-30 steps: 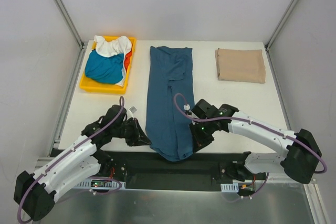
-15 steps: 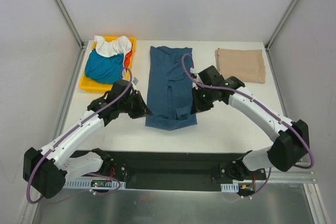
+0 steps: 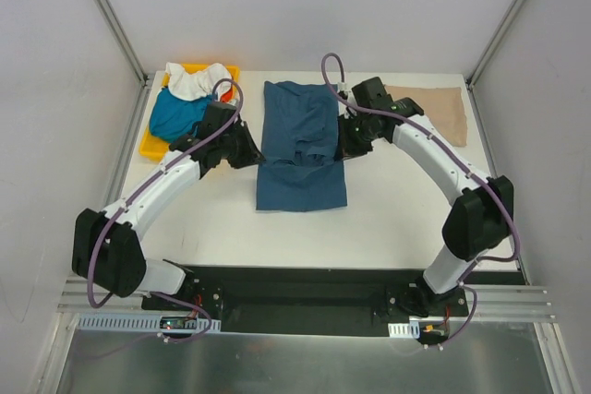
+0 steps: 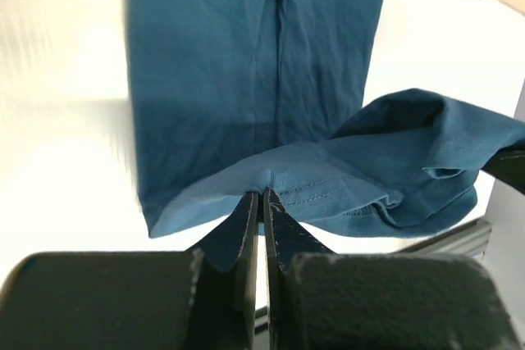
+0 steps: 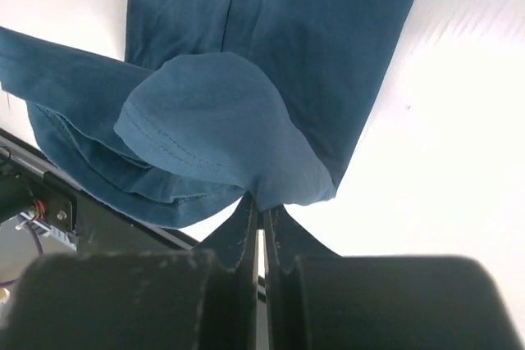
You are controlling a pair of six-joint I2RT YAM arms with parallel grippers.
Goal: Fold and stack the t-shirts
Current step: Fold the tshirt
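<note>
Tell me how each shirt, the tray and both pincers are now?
blue shirt: half folded, near end lifted.
beige shirt: folded flat.
teal shirt: crumpled in the tray.
white shirt: crumpled on the teal one.
yellow tray: holding unfolded shirts.
left pincer: shut on the blue shirt.
right pincer: shut on the blue shirt.

beige t-shirt [image 3: 448, 117] half behind right arm [image 3: 434, 159], yellow tray [image 3: 152, 147] corner behind left arm [image 3: 162, 186], navy t-shirt [image 4: 246, 79] top in view
</note>
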